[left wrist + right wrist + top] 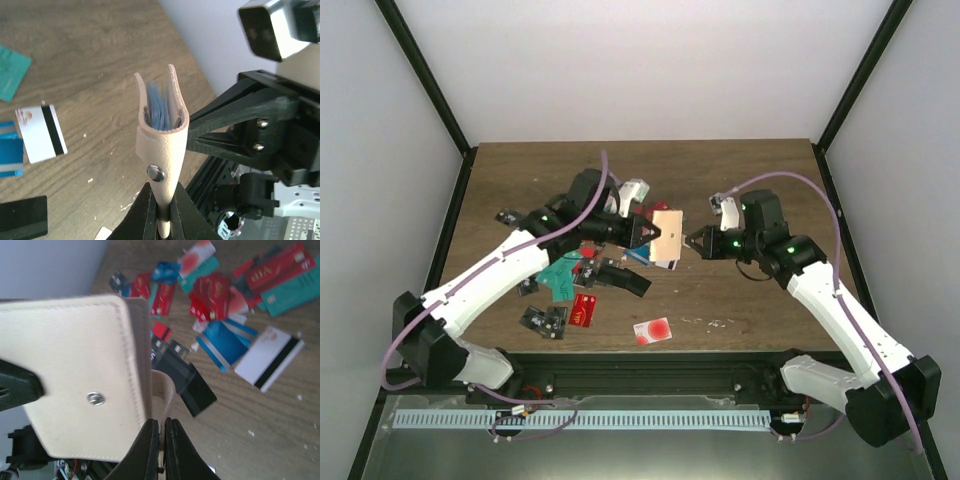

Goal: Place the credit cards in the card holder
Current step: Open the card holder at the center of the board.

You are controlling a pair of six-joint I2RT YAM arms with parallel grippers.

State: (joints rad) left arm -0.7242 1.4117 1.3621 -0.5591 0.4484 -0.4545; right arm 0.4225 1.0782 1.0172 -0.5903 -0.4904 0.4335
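L jaws shut tight on card holder [667,236] mid-frame, R jaws pinched shut on its tab [161,390], cards [585,308] strewn lower-left on tabletop [750,290].

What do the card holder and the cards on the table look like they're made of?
The card holder looks like pale tan leather or faux leather, matte, with stitched edges and a shiny metal snap. The cards seem to be thin rigid plastic, slightly glossy and printed, some with a dark magnetic stripe.
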